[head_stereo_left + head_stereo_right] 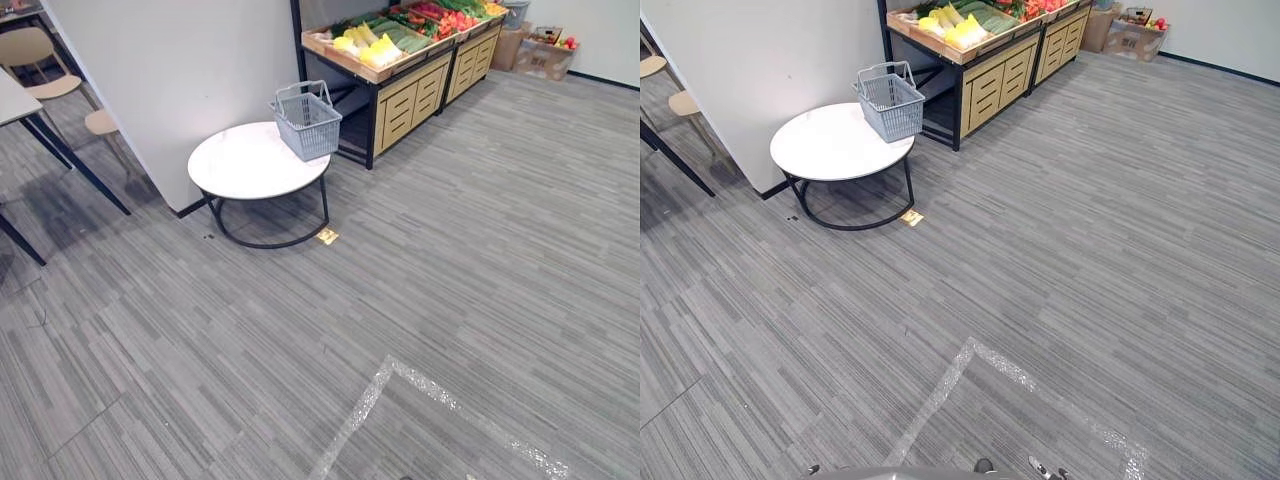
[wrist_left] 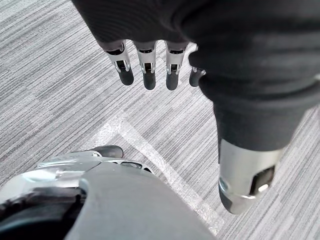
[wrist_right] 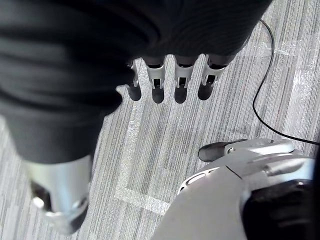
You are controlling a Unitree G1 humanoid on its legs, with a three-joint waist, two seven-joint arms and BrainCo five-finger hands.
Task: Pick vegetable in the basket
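Left hand (image 2: 150, 22) and right hand (image 3: 180, 27) hung over the carpet (image 1: 450, 250), fingers (image 2: 149, 75) straight, slightly spread. The basket (image 1: 307, 122) stood on the round table (image 1: 240, 165) near the vegetables (image 1: 378, 45).

Beyond the round white table (image 1: 255, 160), the long wooden produce stand (image 1: 400, 75) is cut off by the upper edge. The yellow, green and red vegetables (image 1: 372, 45) heaped on it are too small for kinds to be told. The inside of the grey mesh basket (image 1: 307, 122), set on the table's far rim, is partly screened by its near wall.
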